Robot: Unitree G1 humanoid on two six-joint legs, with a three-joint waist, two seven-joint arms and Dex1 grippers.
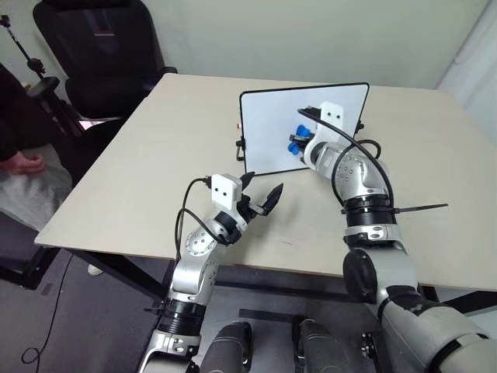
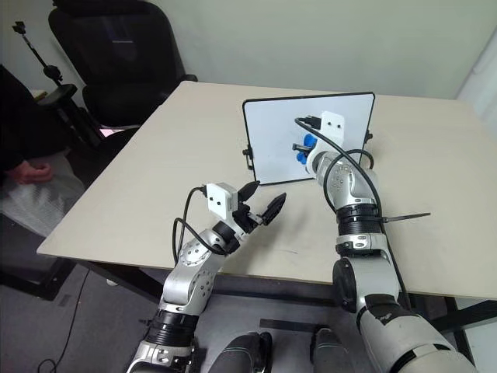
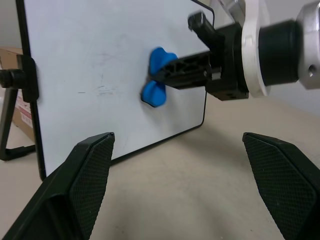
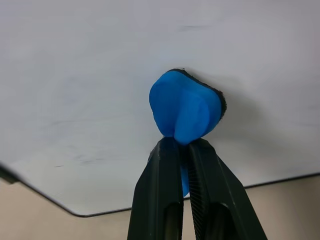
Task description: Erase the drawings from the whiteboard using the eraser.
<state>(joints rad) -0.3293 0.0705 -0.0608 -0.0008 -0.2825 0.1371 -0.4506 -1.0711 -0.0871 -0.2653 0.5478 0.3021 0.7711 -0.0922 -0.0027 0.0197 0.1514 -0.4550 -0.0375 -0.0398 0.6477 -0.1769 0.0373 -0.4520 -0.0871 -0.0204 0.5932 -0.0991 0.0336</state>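
The small bright blue eraser block (image 4: 186,111) is seen pinched between the two black fingers (image 4: 162,200) of the right end effector (image 1: 298,140), which is clamped tight on it. Its dark felt face is pressed flat vs. the white surface of the whiteboard (image 1: 268,124), approx. mid-board, toward the board's right half in the head views. The rectangular white board w/ thin black frame, rounded corners and small black stand feet is stood upright on the pale beige worktop (image 1: 140,171), near its middle, facing the robot. Only faint grey smudges and short thin marks (image 3: 102,90) are made out on the white surface beside the eraser; no clear blue scribble can be told.

The right arm is stretched fwd. over the worktop, w/ black cabling looped round the wrist and a white boxy camera module (image 1: 332,113) sat on top, overlapping the board's upper right area in the head views.

The left end effector (image 1: 262,196) is held above the worktop, nearer the robot, well apart from the board and in front of its lower left corner; its textured black fingers (image 3: 90,170) are spread wide w/ nothing between them.

At the far left, a black office chair (image 1: 101,47) is placed beyond the worktop's corner, and a person's hand (image 1: 23,162) is rested at the edge of the view.
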